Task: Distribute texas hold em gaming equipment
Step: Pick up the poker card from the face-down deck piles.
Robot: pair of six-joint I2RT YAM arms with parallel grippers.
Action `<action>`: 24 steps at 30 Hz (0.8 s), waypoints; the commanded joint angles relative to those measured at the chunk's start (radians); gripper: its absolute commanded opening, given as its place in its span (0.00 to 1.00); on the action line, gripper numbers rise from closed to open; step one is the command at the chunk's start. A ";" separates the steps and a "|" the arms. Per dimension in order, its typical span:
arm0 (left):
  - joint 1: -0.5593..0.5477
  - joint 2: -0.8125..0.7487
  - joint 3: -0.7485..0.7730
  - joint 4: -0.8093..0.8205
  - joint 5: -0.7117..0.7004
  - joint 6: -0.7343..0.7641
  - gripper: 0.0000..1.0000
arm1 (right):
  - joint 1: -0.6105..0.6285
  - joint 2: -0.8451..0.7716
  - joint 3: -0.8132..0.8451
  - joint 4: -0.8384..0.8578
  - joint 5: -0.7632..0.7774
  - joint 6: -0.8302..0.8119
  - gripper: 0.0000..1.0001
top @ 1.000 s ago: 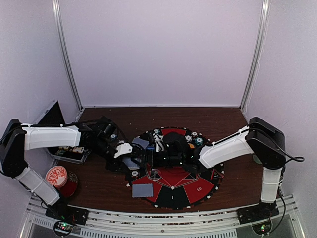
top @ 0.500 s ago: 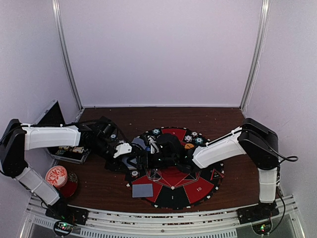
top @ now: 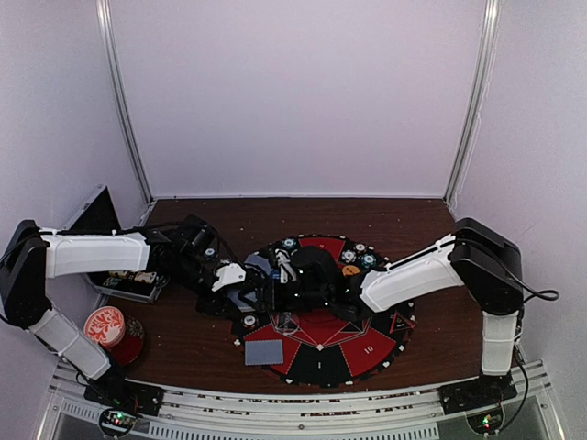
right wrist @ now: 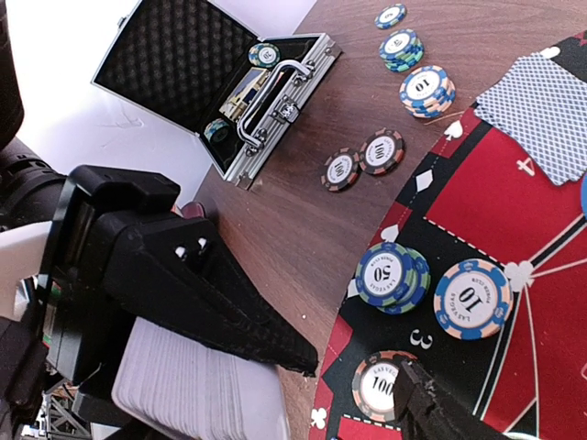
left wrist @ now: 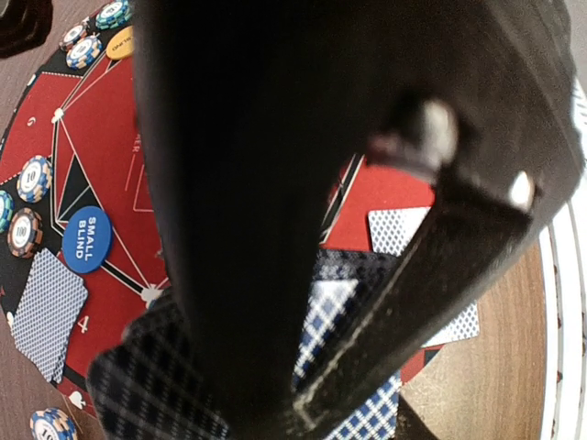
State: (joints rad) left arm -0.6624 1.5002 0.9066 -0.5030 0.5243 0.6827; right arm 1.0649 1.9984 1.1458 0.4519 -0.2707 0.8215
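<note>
Grey-blue card (top: 264, 351) lies face down on the mat (top: 321, 328) at its near-left edge, so that seat looks served. Just beyond it, at the mat's left edge, the left end effector (top: 249, 295) is clenched on the deck (right wrist: 197, 390). In the right wrist view its black jaw lies across the top of the stack, and the cards are squared. Change over the last second: the right arm has shifted only slightly left across the mat centre, and the right end effector (top: 286, 291) still sits just beside the deck. The left arm hasn't moved. Right end effector state: can't tell. Only one fingertip (right wrist: 431, 412) shows in its own camera, low over the mat's left rim by the 100 chip (right wrist: 381, 385), and overhead it's a dark blob. My read is that right is coming in to peel the next card off the deck and hasn't pinched one yet. Also on the mat's left rim are the 50 stack (right wrist: 393, 275) and the 10 chip (right wrist: 472, 298), with a pair of 100s (right wrist: 362, 160) on the table (top: 440, 229) just off that rim. A second card (right wrist: 550, 110) and the blue button (left wrist: 87, 239) sit on the mat's far-left part, and the orange button (top: 350, 270) is toward its far rim. The case (right wrist: 156, 55) stands open on the table beyond the mat's left side, with chips still inside. Plenty left to hand out.
</note>
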 commanded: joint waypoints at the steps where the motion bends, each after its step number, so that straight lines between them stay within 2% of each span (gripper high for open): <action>1: -0.007 -0.007 0.001 -0.011 0.039 0.006 0.39 | -0.030 -0.046 -0.046 -0.068 0.112 0.007 0.67; 8: -0.008 -0.005 0.000 -0.012 0.039 0.006 0.39 | -0.031 -0.082 -0.047 -0.125 0.148 -0.019 0.61; 15: -0.007 -0.004 0.002 -0.011 0.037 0.006 0.39 | -0.028 -0.110 -0.050 -0.127 0.122 -0.034 0.50; 21: -0.008 0.000 0.002 -0.012 0.037 0.006 0.39 | -0.008 -0.130 -0.030 -0.146 0.105 -0.053 0.37; 24: -0.008 0.001 0.002 -0.012 0.037 0.006 0.39 | 0.007 -0.134 -0.012 -0.170 0.111 -0.066 0.35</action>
State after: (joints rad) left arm -0.6628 1.5002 0.9066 -0.4969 0.5091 0.6754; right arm 1.0698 1.8889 1.1145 0.3473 -0.2325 0.7765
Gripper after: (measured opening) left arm 0.430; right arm 0.357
